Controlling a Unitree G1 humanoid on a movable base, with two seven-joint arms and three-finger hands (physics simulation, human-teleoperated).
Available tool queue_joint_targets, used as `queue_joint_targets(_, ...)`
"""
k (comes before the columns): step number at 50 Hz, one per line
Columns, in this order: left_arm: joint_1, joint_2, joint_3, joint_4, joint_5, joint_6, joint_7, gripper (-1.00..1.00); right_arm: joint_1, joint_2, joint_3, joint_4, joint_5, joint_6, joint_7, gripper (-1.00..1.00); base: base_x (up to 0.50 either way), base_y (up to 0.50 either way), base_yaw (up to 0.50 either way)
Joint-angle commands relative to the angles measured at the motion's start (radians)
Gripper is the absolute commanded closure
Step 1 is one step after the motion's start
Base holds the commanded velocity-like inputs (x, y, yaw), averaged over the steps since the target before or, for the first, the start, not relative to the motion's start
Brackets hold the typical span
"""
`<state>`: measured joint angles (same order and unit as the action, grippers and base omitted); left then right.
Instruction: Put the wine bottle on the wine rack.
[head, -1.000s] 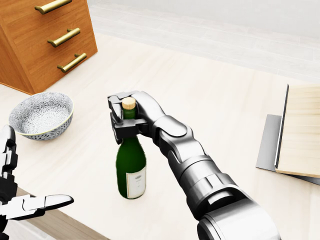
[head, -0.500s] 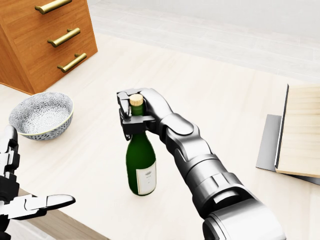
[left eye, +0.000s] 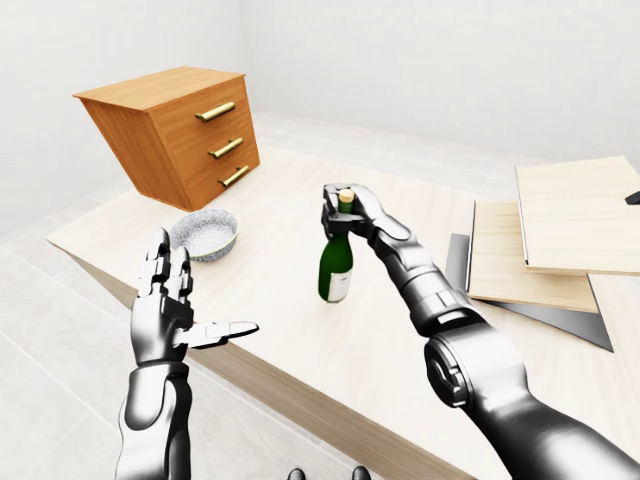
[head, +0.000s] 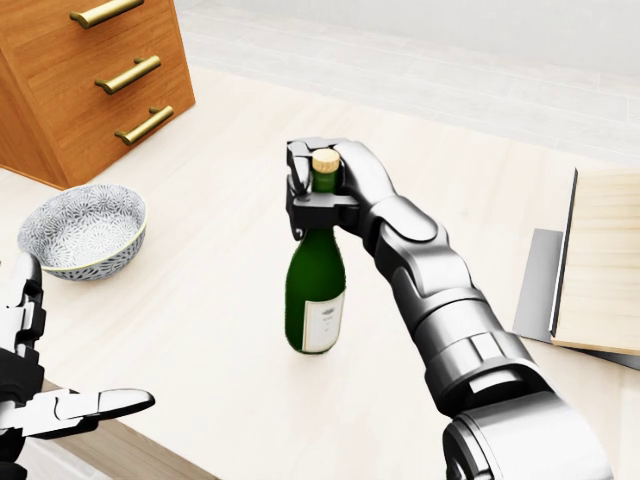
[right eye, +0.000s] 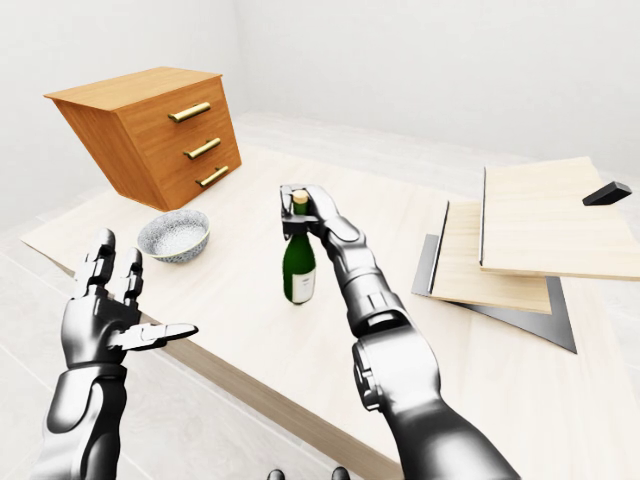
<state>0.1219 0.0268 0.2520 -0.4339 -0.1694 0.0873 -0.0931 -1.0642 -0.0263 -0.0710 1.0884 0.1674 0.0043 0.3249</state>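
Left robot hand (left eye: 168, 312), nearest the camera, fingers spread and holding nothing, hangs off the near edge of the pale wooden counter (head: 200, 330), well to the left of the dark green glass wine bottle (head: 316, 290) in the head view. Bottle upright in the air above the counter, white label and cork showing, right robot hand (head: 318, 195) clamped around its neck. Beyond and left of the bottle sits a grey patterned ceramic bowl (head: 84, 231), farther back a brown wooden three-drawer cabinet with brass handles (left eye: 175, 135), and to the bottle's right a stack of light wooden boards on a grey metal base (right eye: 510, 250).
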Motion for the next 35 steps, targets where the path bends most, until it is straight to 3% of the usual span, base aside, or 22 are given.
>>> queue_joint_targets(1,-0.001,0.0,-0.003,-0.001,0.0,0.0,0.004,-1.0,0.01,-0.057,-0.043,-0.096,0.083,0.049,-0.015,1.0,0.0,0.0,0.0)
queue_joint_targets(9,-0.004,0.003,-0.001,0.008,-0.002,0.0,0.003,-1.0,0.032,-0.093,-0.05,-0.157,0.125,0.083,-0.022,1.0,0.0,0.0,0.0)
queue_joint_targets(22,0.014,-0.004,-0.011,-0.061,0.001,0.0,0.014,-1.0,0.059,-0.183,-0.122,-0.274,0.268,0.083,-0.113,1.0,0.0,0.0,0.0)
queue_joint_targets(35,0.022,-0.014,-0.02,-0.102,0.01,0.0,0.018,-1.0,0.133,-0.231,-0.132,-0.473,0.391,0.083,-0.212,1.0,0.0,0.0,0.0)
